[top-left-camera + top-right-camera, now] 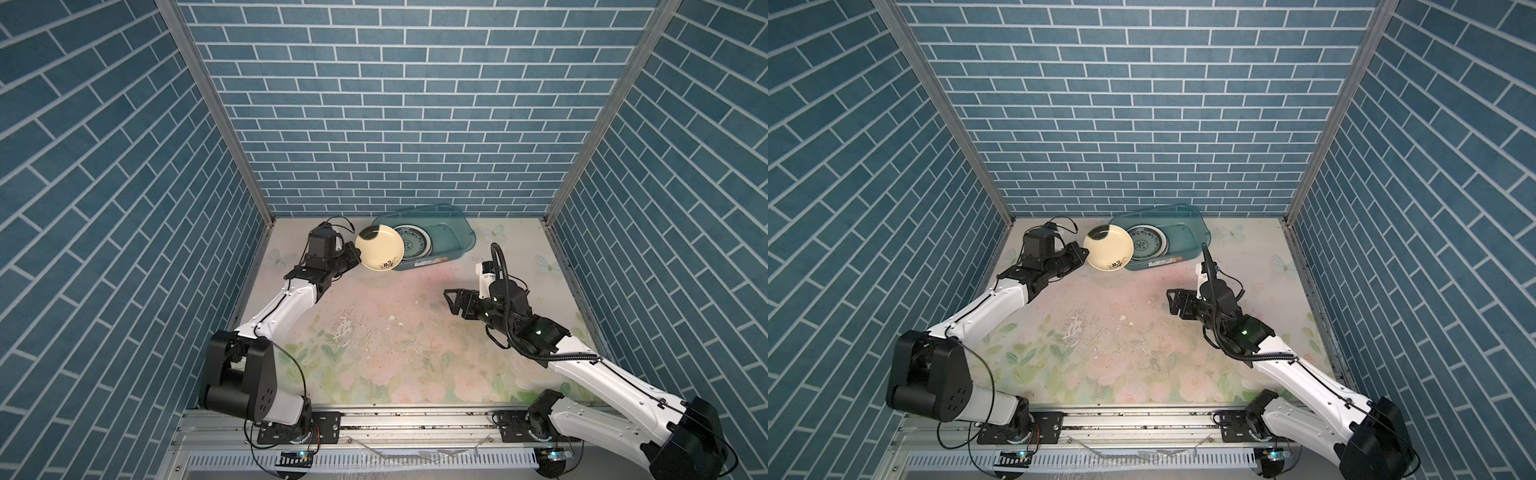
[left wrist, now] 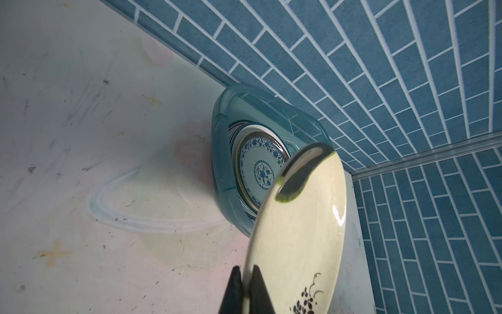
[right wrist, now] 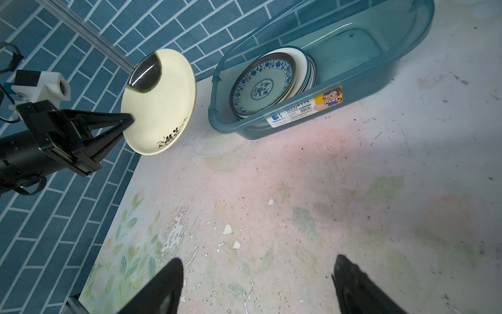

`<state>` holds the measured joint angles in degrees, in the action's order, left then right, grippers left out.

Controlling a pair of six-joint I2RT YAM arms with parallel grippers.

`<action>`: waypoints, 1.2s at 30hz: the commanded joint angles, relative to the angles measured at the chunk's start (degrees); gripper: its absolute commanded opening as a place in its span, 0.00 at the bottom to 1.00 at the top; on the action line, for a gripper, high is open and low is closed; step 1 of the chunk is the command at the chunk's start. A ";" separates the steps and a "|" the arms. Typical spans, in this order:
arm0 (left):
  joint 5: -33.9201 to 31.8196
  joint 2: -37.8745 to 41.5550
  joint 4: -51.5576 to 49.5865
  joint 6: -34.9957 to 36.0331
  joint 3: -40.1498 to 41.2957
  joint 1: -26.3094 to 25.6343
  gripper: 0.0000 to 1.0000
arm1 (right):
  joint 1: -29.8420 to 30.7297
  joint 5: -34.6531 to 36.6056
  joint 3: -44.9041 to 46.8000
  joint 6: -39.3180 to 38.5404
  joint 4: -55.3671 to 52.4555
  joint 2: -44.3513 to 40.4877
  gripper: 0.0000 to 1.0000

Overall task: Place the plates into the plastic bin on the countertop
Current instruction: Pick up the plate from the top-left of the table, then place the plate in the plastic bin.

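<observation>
My left gripper [image 1: 357, 258] [image 1: 1087, 254] [image 2: 247, 271] is shut on the rim of a pale yellow plate [image 1: 379, 248] [image 1: 1108, 248] [image 2: 298, 231] [image 3: 160, 103] with a dark floral sprig. The plate is tilted up on edge, lifted off the countertop [image 1: 395, 324], just beside the left end of the teal plastic bin [image 1: 459, 235] [image 1: 1190, 232] [image 2: 220, 136] [image 3: 353, 89]. Inside the bin, several plates lean stacked, fronted by a blue-patterned plate [image 1: 411, 243] [image 1: 1146, 245] [image 2: 258, 168] [image 3: 260, 87]. My right gripper [image 1: 451, 301] [image 1: 1171, 301] [image 3: 258, 266] hovers open and empty over the countertop's middle right.
The bin stands against the blue brick back wall [image 1: 395, 124], its right half holding no plates. Brick side walls enclose the countertop. Chipped, scuffed print [image 3: 225, 229] marks the middle. A faint ring mark [image 2: 152, 204] lies on the surface near the bin.
</observation>
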<state>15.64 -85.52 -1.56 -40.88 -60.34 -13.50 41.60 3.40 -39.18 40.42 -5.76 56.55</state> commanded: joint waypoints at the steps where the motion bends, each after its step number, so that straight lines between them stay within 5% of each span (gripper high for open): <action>1: -0.83 -4.70 0.19 1.72 -5.14 -1.67 0.00 | -0.12 3.80 0.68 -0.87 -0.88 -1.64 0.87; 13: -1.70 -26.77 -8.96 6.54 -26.84 -4.26 0.00 | -0.27 7.49 0.42 -1.49 -5.30 -4.96 0.87; 21: -1.82 -34.11 -11.12 7.10 -34.13 -4.59 0.00 | -0.38 6.68 -0.39 -1.83 -6.00 -4.18 0.87; 22: -1.56 -34.55 -11.26 7.39 -34.66 -4.69 0.06 | -0.38 6.75 -0.46 -1.88 -6.10 -3.91 0.87; 24: -1.31 -35.22 -12.05 8.32 -35.66 -4.78 0.38 | -0.41 6.80 -0.72 -2.09 -6.33 -3.64 0.87; 28: -2.12 -33.92 -11.47 10.73 -35.19 -5.10 0.75 | -0.47 7.44 -0.90 -2.44 -6.76 -3.51 0.87; 29: -2.31 -33.20 -10.71 11.41 -34.58 -5.16 0.93 | -0.56 7.63 -0.94 -2.41 -6.85 -3.56 0.87; 30: -2.52 -32.44 -10.18 11.83 -34.05 -5.22 0.99 | -0.50 7.68 -1.03 -2.39 -6.92 -3.56 0.87; 36: -2.83 -29.25 -8.62 13.40 -32.64 -5.21 1.00 | -1.04 10.34 -1.15 -2.87 -8.28 -3.64 0.87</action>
<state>13.72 -117.93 -11.49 -29.63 -93.76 -18.48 40.97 10.76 -38.81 38.81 -12.05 52.93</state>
